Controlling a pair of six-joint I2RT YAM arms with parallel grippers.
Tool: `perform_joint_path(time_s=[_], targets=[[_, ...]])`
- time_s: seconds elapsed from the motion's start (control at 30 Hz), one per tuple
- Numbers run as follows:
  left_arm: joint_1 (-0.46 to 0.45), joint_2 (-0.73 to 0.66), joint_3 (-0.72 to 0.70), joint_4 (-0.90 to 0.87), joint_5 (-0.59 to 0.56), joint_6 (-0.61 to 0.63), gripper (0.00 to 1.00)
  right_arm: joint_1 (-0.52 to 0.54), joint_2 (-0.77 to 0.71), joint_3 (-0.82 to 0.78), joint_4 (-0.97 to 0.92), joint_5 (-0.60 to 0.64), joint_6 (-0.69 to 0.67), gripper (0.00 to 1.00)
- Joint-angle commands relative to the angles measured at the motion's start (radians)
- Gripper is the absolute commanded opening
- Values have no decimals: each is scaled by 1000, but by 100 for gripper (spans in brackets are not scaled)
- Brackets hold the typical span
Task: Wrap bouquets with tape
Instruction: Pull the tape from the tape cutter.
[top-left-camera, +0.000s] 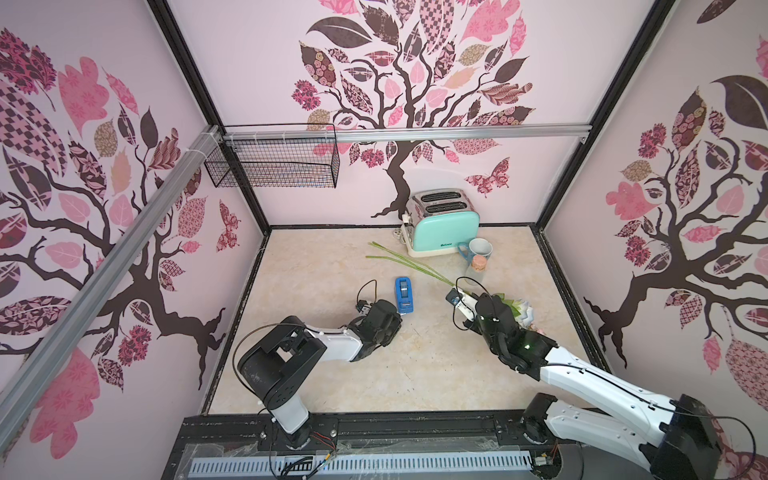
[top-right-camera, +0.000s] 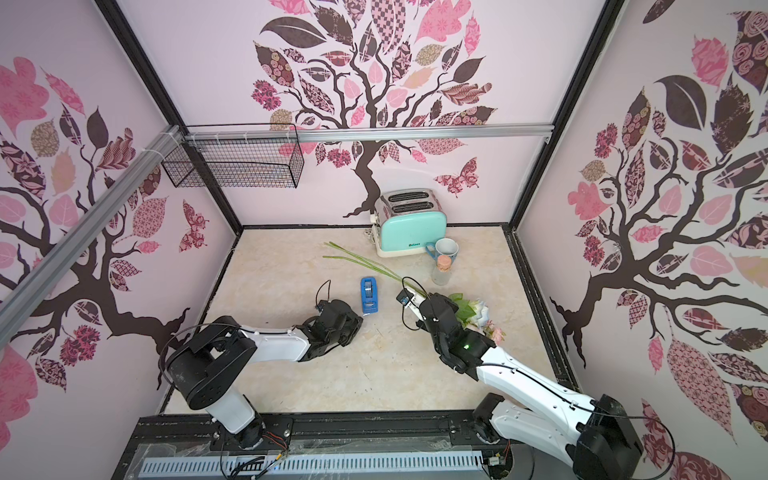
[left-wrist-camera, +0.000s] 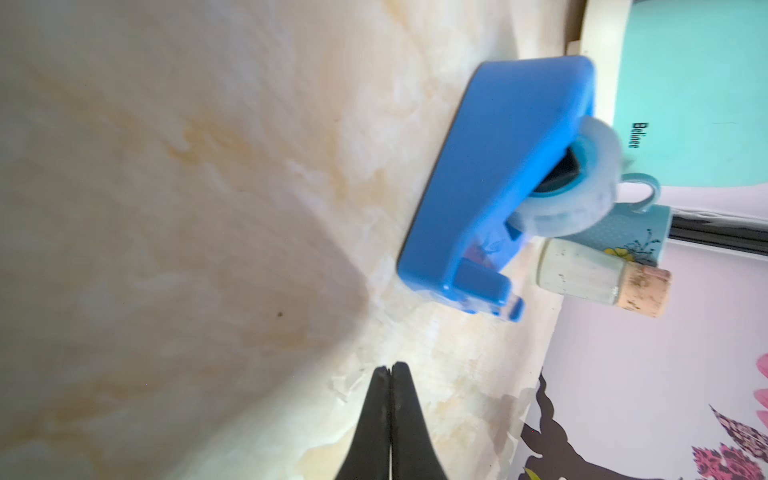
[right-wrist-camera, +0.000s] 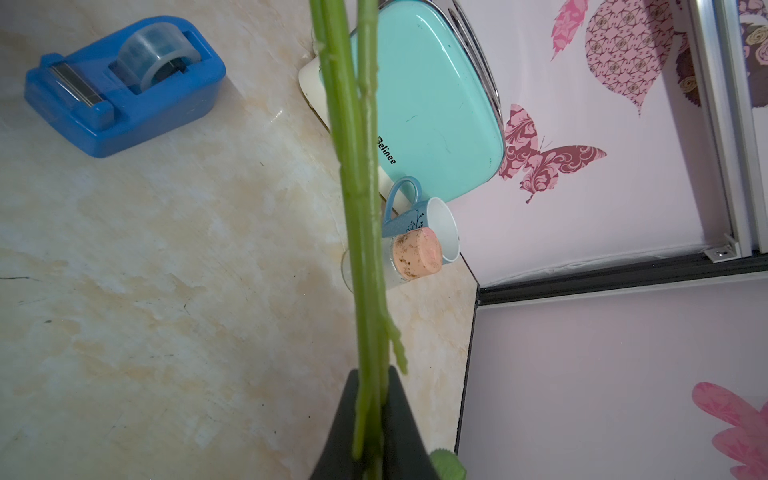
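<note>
Bouquets (right-wrist-camera: 359, 208): stems clamped in the right gripper (right-wrist-camera: 370, 376), jaws nearly together around them. Blooms near the right edge of the surface (top-left-camera: 332, 374), half hidden behind the right wrist in both top views, colours blurred. Cut ends toward the middle of the back edge, just short of the toaster (top-left-camera: 442, 227). Lifted.

Tape (top-left-camera: 404, 294): near the surface centre, between the two grippers. Free end not discernible.

Left gripper (left-wrist-camera: 390, 369): pressed together, holding nothing, near the tape but apart from it. Covered by its own wrist from above.

Mug (top-left-camera: 478, 248) and corked bottle (top-left-camera: 477, 268): beside the toaster, toward the back right corner.
</note>
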Motion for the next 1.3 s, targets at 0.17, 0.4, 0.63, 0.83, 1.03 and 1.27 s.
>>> perform_joint_path(time_s=[0.17,0.4,0.63,0.83,1.03,1.27], targets=[[24,-76,9,-38,-8,222,0,-4,-21,-15,41,40,-6,0],[152,-60,21,-87,239,734,9,-4,-27,-14,51,44,-10,0],[337,-360,-33,-241,175,765,46,-4,-22,-12,-60,-69,-21,0],[620,-618,69,-482,198,907,62,53,40,-32,-157,-183,-76,0],[737,-473,266,-627,635,1006,67,160,173,-45,-168,-330,-80,0],[530,-111,399,-584,941,1010,62,205,257,-58,-187,-296,-77,0]])
